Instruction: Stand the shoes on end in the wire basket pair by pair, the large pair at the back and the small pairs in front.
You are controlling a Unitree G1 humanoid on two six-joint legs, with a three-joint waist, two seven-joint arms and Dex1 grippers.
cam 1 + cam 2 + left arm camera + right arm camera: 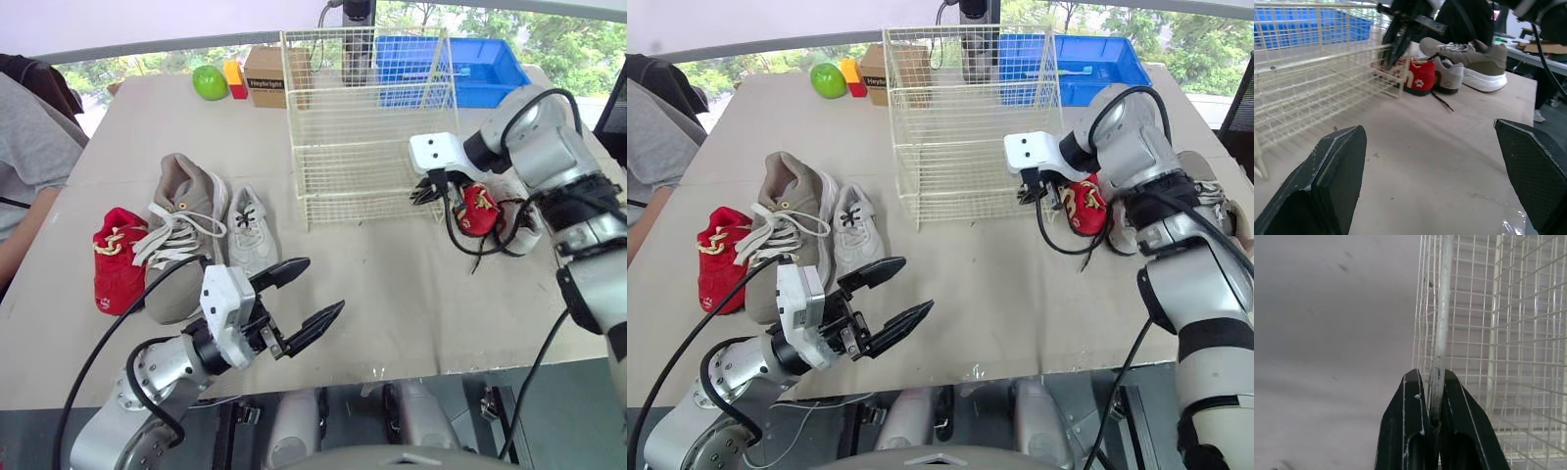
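Note:
The empty wire basket [367,127] stands at the middle back of the table. My right gripper [1431,377] is shut on one of its thick corner wires, at the basket's lower right front [428,188]. Just right of it lie a small red shoe [480,209], a small grey shoe [1449,81] and a large tan shoe [1474,58]. On the left lie the other red shoe [118,257], a large tan shoe [181,230] and a small grey-white shoe [252,233]. My left gripper [318,287] hangs open and empty over the table's front, right of those shoes.
Blue bins [470,64] stand behind the basket. A cardboard box [269,76], a green apple [209,82] and a red and yellow block [235,78] sit at the back left. A person [24,147] sits at the table's left edge.

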